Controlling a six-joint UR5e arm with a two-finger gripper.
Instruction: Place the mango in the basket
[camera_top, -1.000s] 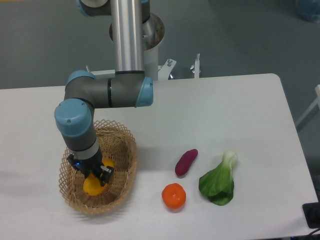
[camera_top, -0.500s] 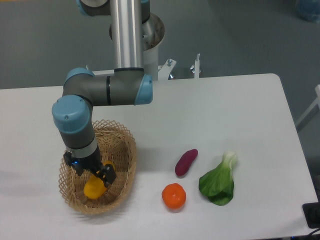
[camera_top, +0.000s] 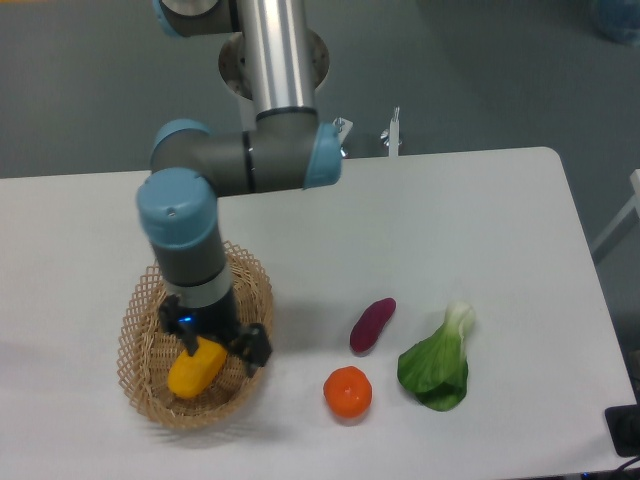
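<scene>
Gripper (camera_top: 222, 345) sits low over the basket (camera_top: 140, 318), wrist pointing down, blue LED lit on its left side. Mango (camera_top: 195, 368) lies inside the basket, on the woven floor, directly below and slightly to the camera-left of the fingertips. One dark finger (camera_top: 256, 347) sticks out on the camera-right side of the mango, over the basket's right rim. The other finger is visible on the camera-left side. Can't resolve whether there is a gap between the mango's upper end and the gripper's underside. The jaws are open and the mango is released.

Basket's lattice rim is visible all around except where the arm (camera_top: 185, 235) covers its far side. Basket rests flat on the white table (camera_top: 450, 220).

Other items, all to the camera-right of the gripper and outside the basket:
- round orange fruit (camera_top: 347, 392), nearest, just past the basket's right edge and slightly toward the camera
- purple sweet potato (camera_top: 372, 324), beyond the orange, tilted, apart from it
- bok choy (camera_top: 437, 365), farthest out, white stem end pointing away from camera, leaf end toward it, not touching the potato

Arm's elbow joint with blue caps hangs above the basket's far side.
</scene>
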